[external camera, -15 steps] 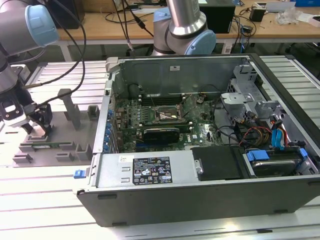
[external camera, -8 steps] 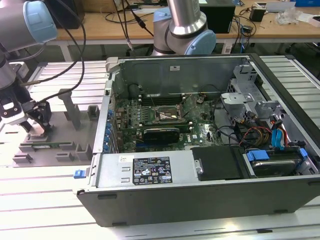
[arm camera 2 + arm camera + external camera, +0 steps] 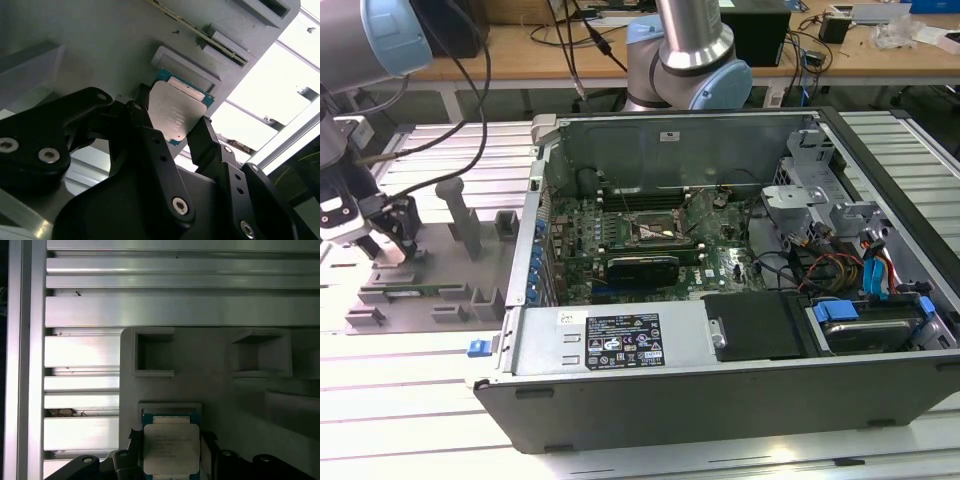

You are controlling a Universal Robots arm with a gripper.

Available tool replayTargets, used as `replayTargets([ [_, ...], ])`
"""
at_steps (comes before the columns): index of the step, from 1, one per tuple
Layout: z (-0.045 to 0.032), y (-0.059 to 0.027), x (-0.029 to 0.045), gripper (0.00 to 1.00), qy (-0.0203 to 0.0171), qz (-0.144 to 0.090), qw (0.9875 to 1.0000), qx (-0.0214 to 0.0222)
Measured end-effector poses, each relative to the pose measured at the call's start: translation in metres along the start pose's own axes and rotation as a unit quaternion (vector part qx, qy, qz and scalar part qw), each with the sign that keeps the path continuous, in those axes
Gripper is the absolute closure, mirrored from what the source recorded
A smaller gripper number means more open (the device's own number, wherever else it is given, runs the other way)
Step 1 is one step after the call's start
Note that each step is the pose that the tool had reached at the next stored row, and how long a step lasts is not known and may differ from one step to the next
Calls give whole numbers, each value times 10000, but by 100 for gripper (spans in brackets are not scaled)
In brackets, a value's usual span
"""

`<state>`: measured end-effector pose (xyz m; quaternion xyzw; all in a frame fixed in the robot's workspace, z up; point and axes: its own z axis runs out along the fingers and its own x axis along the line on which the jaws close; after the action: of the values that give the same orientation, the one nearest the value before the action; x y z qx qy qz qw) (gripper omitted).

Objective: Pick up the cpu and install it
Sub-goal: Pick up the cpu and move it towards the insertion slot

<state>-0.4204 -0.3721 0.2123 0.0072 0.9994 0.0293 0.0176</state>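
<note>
The pick-up is the step in hand. The open computer case (image 3: 550, 350) lies on the tabletop (image 3: 420, 410) at the exterior view's right, and its socket (image 3: 655, 232) looks unfilled. Just beside the case, on the left, lies the grey fixture (image 3: 450, 295), with the tool (image 3: 382, 240) low over it. In both wrist views the tool is closed onto the cpu (image 3: 175, 112), a finger (image 3: 202, 132) against each of two opposite edges, with the chip just clear of its shallow pocket. Raising it further probably calls for a straight, level lift. The pocket's raised rim (image 3: 170, 406) and the fixture's upright posts (image 3: 460, 215) stand nearest in the way.
</note>
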Motion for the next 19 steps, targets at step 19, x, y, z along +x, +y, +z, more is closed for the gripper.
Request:
replayTargets([
  [19, -270, 38, -9, 45, 0, 0, 10000, 0],
])
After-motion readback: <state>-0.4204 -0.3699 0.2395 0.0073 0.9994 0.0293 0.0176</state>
